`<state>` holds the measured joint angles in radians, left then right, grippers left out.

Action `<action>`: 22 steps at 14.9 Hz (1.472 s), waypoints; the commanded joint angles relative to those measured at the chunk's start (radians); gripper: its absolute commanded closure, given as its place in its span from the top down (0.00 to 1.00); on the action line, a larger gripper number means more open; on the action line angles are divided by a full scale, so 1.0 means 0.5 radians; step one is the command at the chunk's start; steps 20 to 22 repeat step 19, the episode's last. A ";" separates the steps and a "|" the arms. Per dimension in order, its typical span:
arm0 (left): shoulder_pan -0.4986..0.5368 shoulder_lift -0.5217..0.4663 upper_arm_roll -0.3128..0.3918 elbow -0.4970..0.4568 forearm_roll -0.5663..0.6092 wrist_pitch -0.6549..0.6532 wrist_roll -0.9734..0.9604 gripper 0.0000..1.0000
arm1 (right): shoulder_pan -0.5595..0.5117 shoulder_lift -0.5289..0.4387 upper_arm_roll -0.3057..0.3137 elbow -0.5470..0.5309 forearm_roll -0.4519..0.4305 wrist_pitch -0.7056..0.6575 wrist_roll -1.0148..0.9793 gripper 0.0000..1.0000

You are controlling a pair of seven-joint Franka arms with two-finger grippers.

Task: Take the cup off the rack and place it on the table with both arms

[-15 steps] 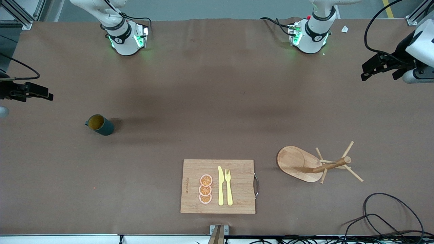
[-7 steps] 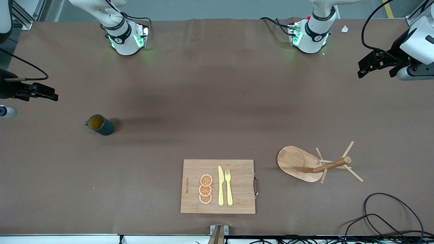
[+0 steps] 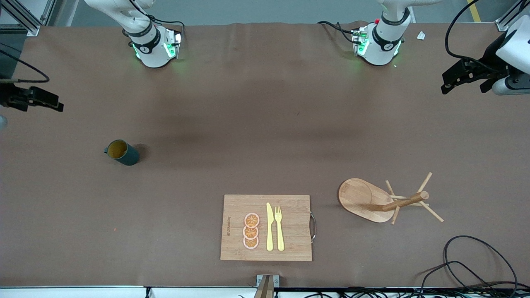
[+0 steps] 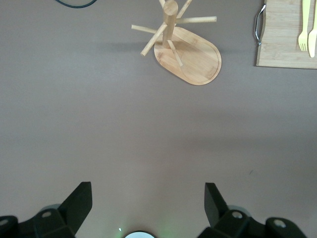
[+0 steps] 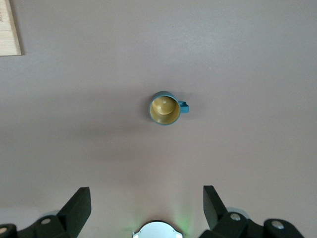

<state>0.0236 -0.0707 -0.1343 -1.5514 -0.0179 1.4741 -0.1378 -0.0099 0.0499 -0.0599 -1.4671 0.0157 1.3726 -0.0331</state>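
Note:
The dark teal cup (image 3: 121,152) stands upright on the brown table (image 3: 256,124), toward the right arm's end, its tan inside showing (image 5: 165,108). The wooden rack (image 3: 383,200) stands toward the left arm's end with nothing on its pegs (image 4: 188,54). My right gripper (image 3: 51,101) hangs open high over the table at its own end, roughly above the cup (image 5: 147,194). My left gripper (image 3: 449,82) hangs open over the table near the other end, high and apart from the rack (image 4: 147,191).
A bamboo cutting board (image 3: 290,244) lies near the front camera's edge with three orange slices (image 3: 251,231), a yellow knife (image 3: 269,227) and a fork (image 3: 279,228). A black cable (image 3: 476,265) loops on the table's corner nearer than the rack.
The right gripper swung slightly inward, then drew back and toward the bases' side. The left gripper shifted only a little. Cup and rack have not moved.

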 commanded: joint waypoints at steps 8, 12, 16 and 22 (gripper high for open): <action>-0.010 0.037 -0.032 0.065 -0.004 -0.015 0.021 1.00 | -0.017 -0.449 0.009 -0.437 0.027 0.163 0.017 1.00; 0.002 0.034 -0.032 0.093 -0.004 -0.015 0.021 1.00 | -0.023 -0.453 0.006 -0.434 0.021 0.169 -0.001 1.00; -0.010 0.034 -0.035 0.093 0.060 -0.058 0.015 1.00 | -0.036 -0.446 0.006 -0.407 0.012 0.166 -0.004 1.00; -0.010 0.034 -0.038 0.093 0.063 -0.061 0.003 1.00 | -0.036 -0.437 0.009 -0.367 0.006 0.148 -0.004 1.00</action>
